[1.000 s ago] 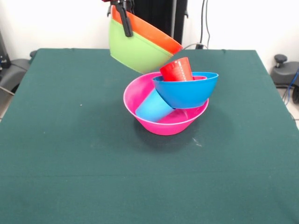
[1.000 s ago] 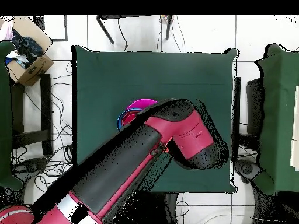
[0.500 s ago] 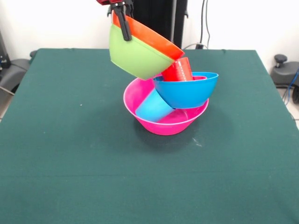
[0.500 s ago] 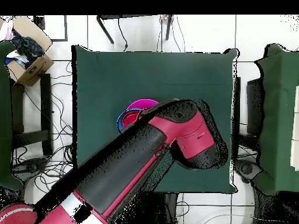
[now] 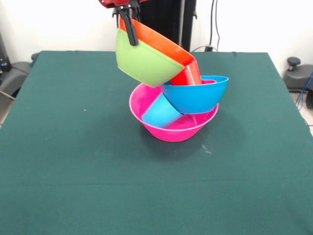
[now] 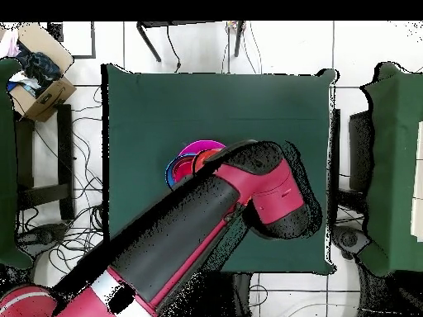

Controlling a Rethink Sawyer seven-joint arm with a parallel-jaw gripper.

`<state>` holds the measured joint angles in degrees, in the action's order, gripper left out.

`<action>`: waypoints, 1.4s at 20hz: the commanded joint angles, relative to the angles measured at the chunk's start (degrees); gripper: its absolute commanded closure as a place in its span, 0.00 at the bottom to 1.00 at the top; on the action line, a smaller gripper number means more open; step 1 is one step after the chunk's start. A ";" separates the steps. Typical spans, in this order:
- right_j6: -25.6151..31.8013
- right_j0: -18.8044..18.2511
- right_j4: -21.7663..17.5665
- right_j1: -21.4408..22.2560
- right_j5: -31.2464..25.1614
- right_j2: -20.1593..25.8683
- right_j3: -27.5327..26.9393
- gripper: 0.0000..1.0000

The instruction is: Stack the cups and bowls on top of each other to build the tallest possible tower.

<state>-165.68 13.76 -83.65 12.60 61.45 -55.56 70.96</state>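
Note:
The tower stands mid-table on a large pink bowl [image 5: 168,128]. Inside it a light blue cup [image 5: 160,111] lies tilted, and a blue bowl [image 5: 195,95] leans on the pink rim with a red cup [image 5: 189,76] in it. My gripper [image 5: 127,22] hangs at the top edge, shut on the rim of a green bowl [image 5: 142,61] with an orange bowl [image 5: 161,41] nested inside. This tilted pair hangs over the pink bowl's back-left and touches the red cup. In the overhead view the arm [image 6: 240,198] hides all but slivers of the pink bowl [image 6: 197,149] and blue bowl [image 6: 171,172].
The green table cloth [image 5: 73,161] spreads around the tower. In the overhead view a cardboard box [image 6: 37,70] sits off the table at the upper left, and other green tables [image 6: 401,165] stand at the sides.
The gripper has shifted the green and orange bowls slightly toward the front, so they now cover the red cup's top.

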 commanded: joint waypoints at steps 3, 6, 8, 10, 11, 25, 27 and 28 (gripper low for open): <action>0.66 -1.24 3.51 -1.04 -5.97 8.81 -1.49 1.00; 0.87 -1.24 4.10 -0.98 -6.24 8.74 -1.40 1.00; 2.32 -1.26 4.70 -0.89 -6.87 8.83 -1.21 1.00; 3.52 -1.33 4.81 -0.88 -7.04 8.95 -1.14 1.00; 3.64 -1.42 4.94 -0.79 -7.04 9.04 -1.09 1.00; -2.76 -0.26 2.12 -1.70 -6.03 7.07 -2.36 0.00; -2.95 -0.27 2.20 -1.65 -5.98 7.11 -2.44 0.00; -2.90 -0.28 2.19 -1.64 -5.96 7.13 -2.46 0.00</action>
<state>-165.68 13.61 -82.71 12.59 61.22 -55.59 70.96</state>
